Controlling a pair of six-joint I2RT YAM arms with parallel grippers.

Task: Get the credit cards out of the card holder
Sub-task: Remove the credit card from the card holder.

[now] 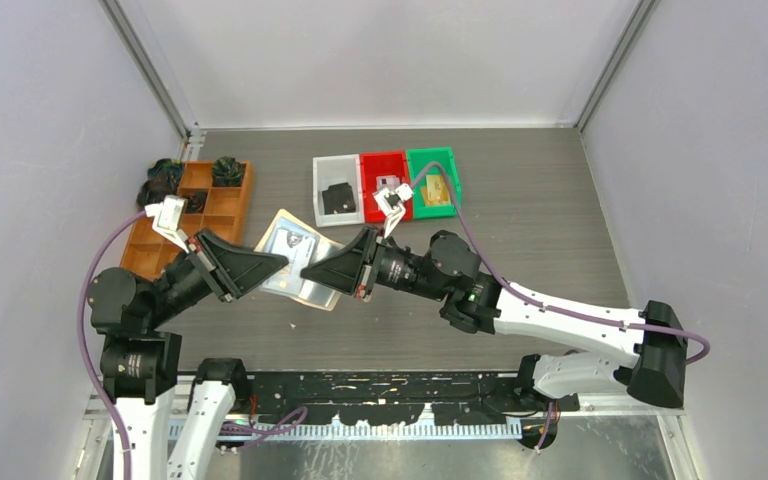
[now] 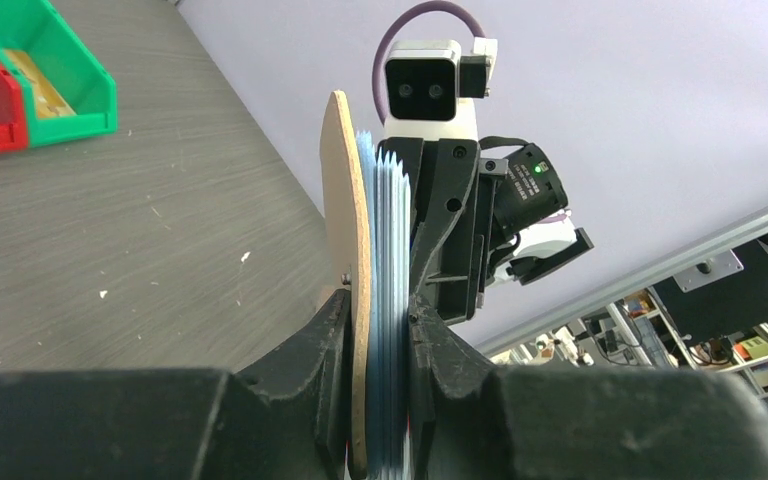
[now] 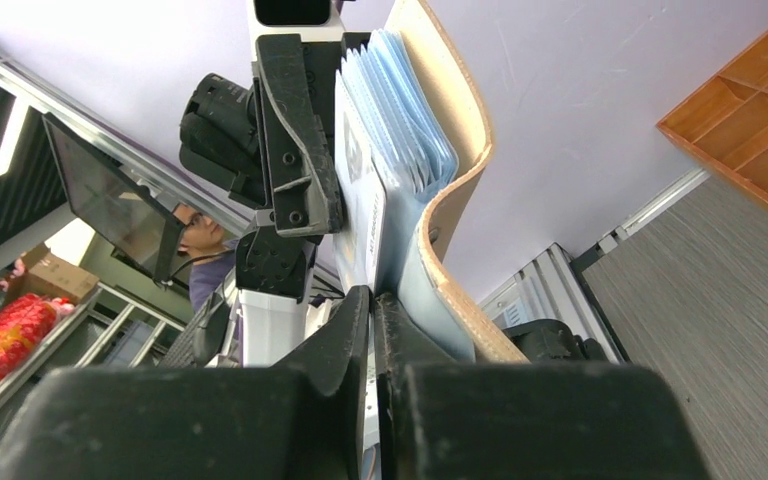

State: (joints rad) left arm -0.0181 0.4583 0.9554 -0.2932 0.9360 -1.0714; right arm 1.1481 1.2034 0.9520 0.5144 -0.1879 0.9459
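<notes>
Zero cards look to be out yet, judging by all three views. On the table [image 1: 540, 210] I can make out no loose card. The wooden tray [image 1: 222, 215] at far left holds dark items. The grey bin [image 1: 325, 190] has a black item, and the red bin [image 1: 372, 165] and green bin [image 1: 450, 165] hold small things too unclear to call cards.

The card holder [image 1: 290, 255] is up off the table, between the two arms and over the left-centre of the table. It is open, inner face up toward the top camera. Its long axis looks to run far to near, slanting left at the near end. Both wrist views see it edge-on, tan cover on one side and clear sleeves fanned beside it.

The left gripper [image 2: 378, 310] is clamped tight on the tan cover plus the sleeve stack. The right gripper [image 3: 372, 300] is nearly closed, pinching one thin leaf at the opposite edge. I cannot tell whether that leaf is a card or only its sleeve.

The cards [image 3: 360, 200] sit inside the sleeves, and one printed face shows from above.

Judgement: holder lifted and spread, extraction at its very start. Every card is left to pull out and set down.
</notes>
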